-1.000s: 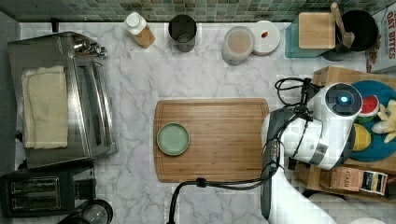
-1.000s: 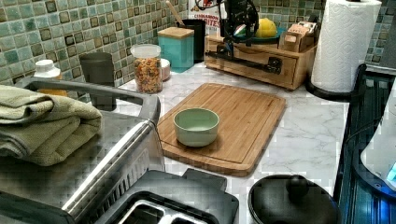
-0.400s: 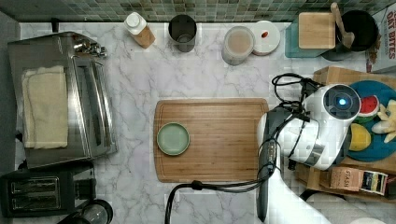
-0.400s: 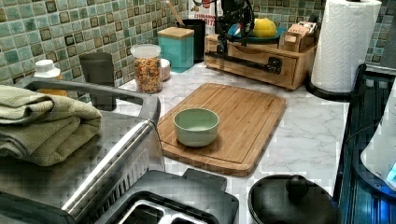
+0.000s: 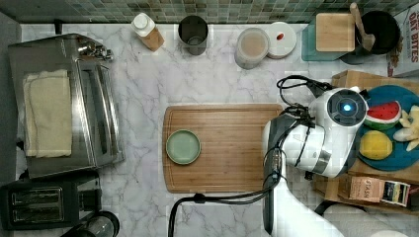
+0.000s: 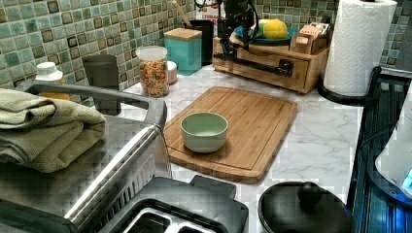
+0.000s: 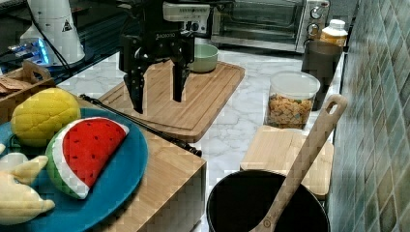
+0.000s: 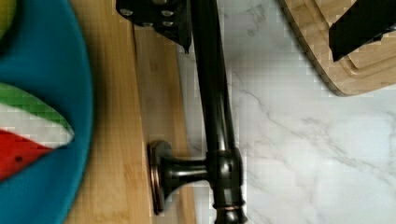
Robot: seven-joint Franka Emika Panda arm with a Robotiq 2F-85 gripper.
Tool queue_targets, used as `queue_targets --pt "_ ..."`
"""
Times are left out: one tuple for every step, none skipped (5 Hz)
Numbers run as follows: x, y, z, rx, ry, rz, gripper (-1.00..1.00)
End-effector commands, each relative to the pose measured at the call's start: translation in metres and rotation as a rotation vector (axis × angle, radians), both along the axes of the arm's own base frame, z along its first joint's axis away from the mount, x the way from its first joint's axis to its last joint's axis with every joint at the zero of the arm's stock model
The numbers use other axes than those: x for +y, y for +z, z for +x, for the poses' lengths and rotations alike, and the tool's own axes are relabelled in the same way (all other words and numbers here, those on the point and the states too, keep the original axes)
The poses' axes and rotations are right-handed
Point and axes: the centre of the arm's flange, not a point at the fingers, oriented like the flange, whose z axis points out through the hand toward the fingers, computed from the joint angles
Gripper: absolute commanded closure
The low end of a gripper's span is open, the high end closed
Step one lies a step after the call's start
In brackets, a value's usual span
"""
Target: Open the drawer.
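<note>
The drawer (image 6: 299,80) is the light-wood front of a box unit at the back of the counter, with a long black bar handle (image 6: 257,64). In the left view the front looks flush with the box. My gripper (image 7: 156,89) hangs open just over the handle (image 7: 145,126), one finger on each side of the bar. The wrist view has the bar (image 8: 212,93) running between my dark fingertips (image 8: 156,18), apart from both. In the top view my white arm (image 5: 321,133) covers the drawer front.
A blue plate (image 7: 121,179) of toy fruit rests on the box top. Beside the box lies a large cutting board (image 5: 232,148) with a green bowl (image 5: 183,146). A paper towel roll (image 6: 357,43) stands at the left view's right of the box. A toaster oven (image 5: 64,103) sits far off.
My arm has shifted toward the top view's left and slightly up. In the left view the gripper has moved left.
</note>
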Motion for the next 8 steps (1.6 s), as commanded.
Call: queue_targets --pt "-0.004 -0.003 -0.022 -0.034 0.037 -0.091 -1.00" --pt "0.003 -0.015 -0.031 -0.033 -0.006 -0.048 -1.00" --pt "0.011 -0.036 -0.049 -0.097 -0.050 -0.023 -1.00" --pt "0.009 -0.048 -0.058 -0.059 -0.051 -0.043 -1.00" --pt "-0.012 -0.058 -0.069 -0.029 -0.030 -0.145 -1.00" --pt "-0.029 -0.070 -0.068 -0.039 0.006 -0.144 -1.00" --pt "-0.025 -0.081 -0.066 -0.047 0.044 -0.096 -1.00" --pt "-0.008 -0.079 -0.060 -0.057 0.075 -0.048 -1.00"
